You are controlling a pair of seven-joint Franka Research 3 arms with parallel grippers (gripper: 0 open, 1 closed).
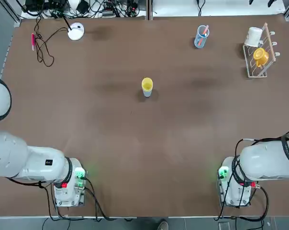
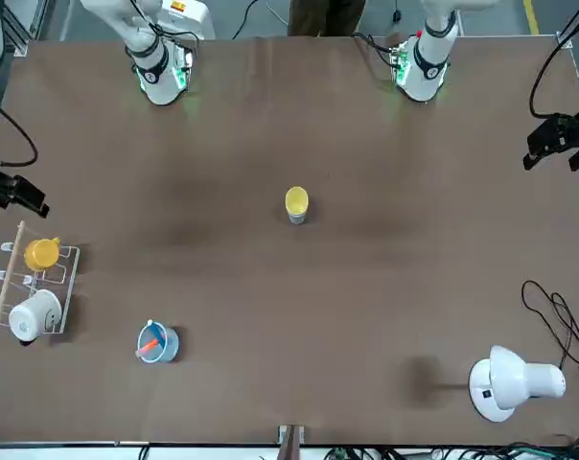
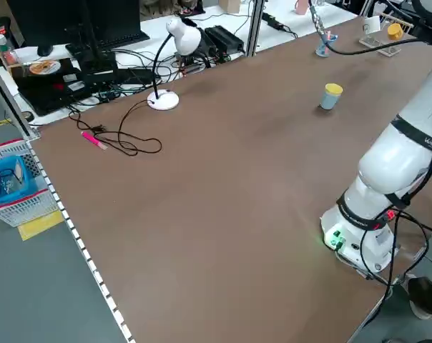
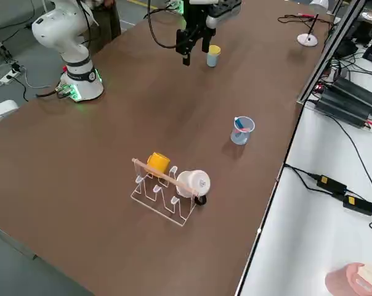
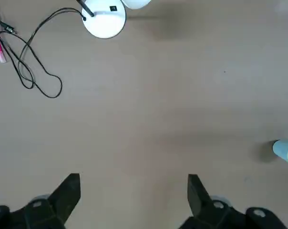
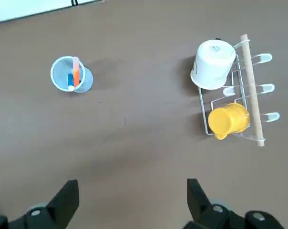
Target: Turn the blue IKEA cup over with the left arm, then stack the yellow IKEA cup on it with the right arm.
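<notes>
Both end effectors are released and grasp nothing. Seen from its wrist camera, the left end effector (image 5: 133, 195) hangs with its two black fingers (image 5: 67, 193) spread wide over bare brown table (image 5: 149, 105); in the front view it sits at the right edge of the frame (image 2: 558, 142), high above the table. Likewise, the right end effector (image 6: 132, 200) hangs with fingers splayed apart, at the left edge of the front view (image 2: 16, 195).

At the centre of the top view, the small plain yellow plastic tumbler (image 1: 147, 85) sits stacked on the small pale blue plastic tumbler (image 1: 147, 93), whose lower part shows beneath it. The pair stands upright on the table, well apart from both end effectors.

In the upper right of the top view stands a clear blue cup with orange-pink sticks (image 1: 201, 36), and further right a wire-and-wood mug rack (image 1: 260, 60) carries a white mug (image 1: 253, 36) and an orange-yellow mug (image 1: 261, 56). A white desk lamp (image 1: 75, 31) with a black cable (image 1: 43, 47) rests in the upper left.
</notes>
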